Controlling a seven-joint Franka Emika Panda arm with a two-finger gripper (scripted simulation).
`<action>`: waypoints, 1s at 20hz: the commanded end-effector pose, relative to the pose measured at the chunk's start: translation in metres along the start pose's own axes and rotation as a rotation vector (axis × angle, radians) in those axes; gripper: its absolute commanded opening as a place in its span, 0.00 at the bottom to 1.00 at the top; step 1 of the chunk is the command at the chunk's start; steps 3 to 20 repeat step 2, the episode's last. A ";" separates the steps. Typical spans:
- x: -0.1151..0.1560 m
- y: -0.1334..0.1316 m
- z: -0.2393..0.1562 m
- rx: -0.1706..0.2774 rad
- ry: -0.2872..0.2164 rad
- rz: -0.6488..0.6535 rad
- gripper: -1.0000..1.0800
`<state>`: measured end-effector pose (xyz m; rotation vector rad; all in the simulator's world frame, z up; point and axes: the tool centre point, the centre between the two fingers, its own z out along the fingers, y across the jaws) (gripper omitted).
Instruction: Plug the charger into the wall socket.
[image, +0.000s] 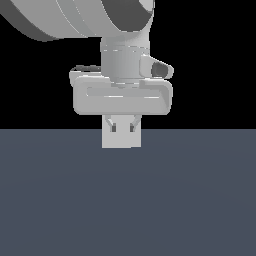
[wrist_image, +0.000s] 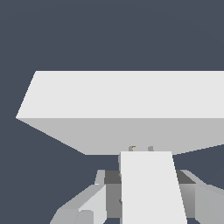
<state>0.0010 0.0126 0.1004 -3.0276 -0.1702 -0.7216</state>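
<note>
Claw (wrist_image: 146, 205) clamped on charger (wrist_image: 151, 188), its front right at wall socket (wrist_image: 131, 100); no writing visible.

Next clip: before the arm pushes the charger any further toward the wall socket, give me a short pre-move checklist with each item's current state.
1. Charger held in the gripper: ok, fingers sit on both sides of it.
2. Charger close to the wall socket: ok, its front end is right at the panel's face in the wrist view.
3. Charger lined up with the socket's holes: cannot tell; only small marks show just ahead of it.
4. Prongs already entered: cannot tell, the charger's front is hidden.
5. Charger sitting straight in the grasp: cannot tell, it does not stand out clearly in the exterior view.
</note>
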 end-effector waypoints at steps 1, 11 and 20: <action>0.003 0.000 0.001 0.000 0.000 0.000 0.00; 0.003 0.000 0.001 0.000 0.000 0.000 0.00; 0.003 0.000 0.001 0.000 0.000 0.000 0.00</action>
